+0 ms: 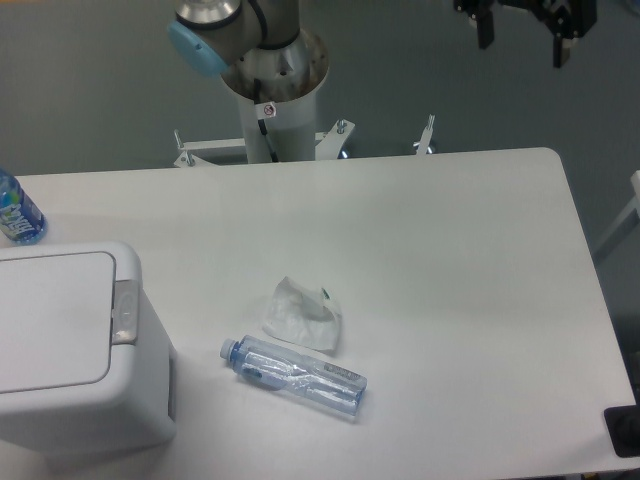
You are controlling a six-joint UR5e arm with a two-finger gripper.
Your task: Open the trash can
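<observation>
The white boxy trash can [70, 345] stands at the table's front left corner, its flat lid shut. A grey push-button strip [123, 311] runs along the lid's right edge. My gripper [523, 38] hangs at the top right of the view, high above the far right of the table and far from the can. Its two black fingers point down with a wide gap between them, and nothing is held.
A crumpled clear plastic bottle [294, 377] lies on its side near the table's front middle. A crumpled white wrapper [303, 315] lies just behind it. A blue-labelled bottle [17, 213] stands at the left edge. The arm's base column [273, 95] rises behind the table.
</observation>
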